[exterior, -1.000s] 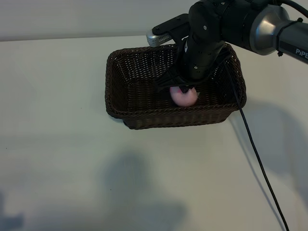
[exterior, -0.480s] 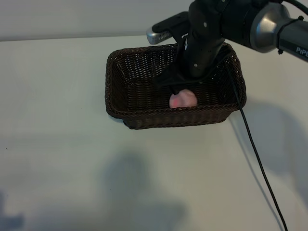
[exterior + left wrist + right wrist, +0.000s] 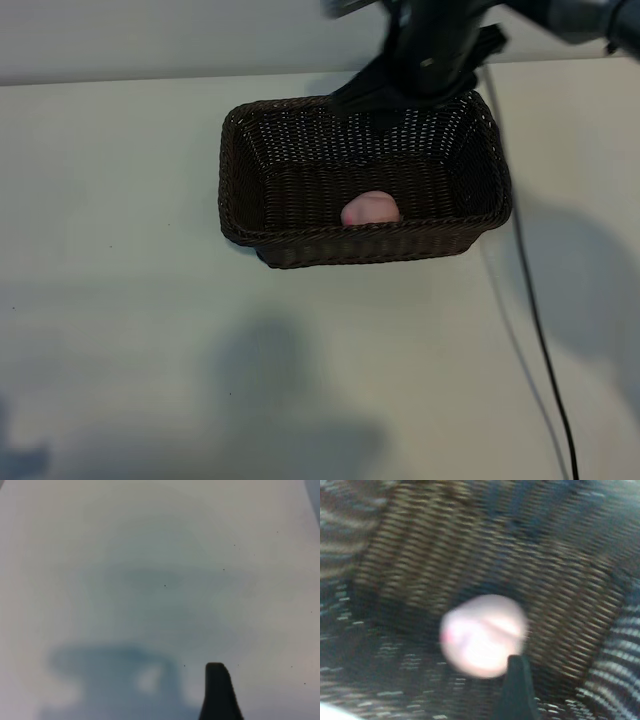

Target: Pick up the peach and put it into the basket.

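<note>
The pale-pink peach (image 3: 370, 210) lies loose on the floor of the dark-brown wicker basket (image 3: 240, 180), close to its near wall. My right gripper (image 3: 395, 90) hangs open above the basket's far rim, clear of the fruit. In the right wrist view the peach (image 3: 482, 635) rests on the woven basket (image 3: 420, 555) floor, with one dark fingertip (image 3: 520, 690) in front of it and not touching it. My left gripper is outside the exterior view. Its wrist view shows one fingertip (image 3: 218, 692) over bare table, holding nothing.
The basket stands at the back middle of the white table (image 3: 120, 300). The right arm's black cable (image 3: 530, 300) trails down the table's right side. Arm shadows fall on the near part of the table.
My right gripper has opened and let go of the peach, which dropped to the basket floor and shifted slightly left. The right arm has risen up and back out of the basket.
</note>
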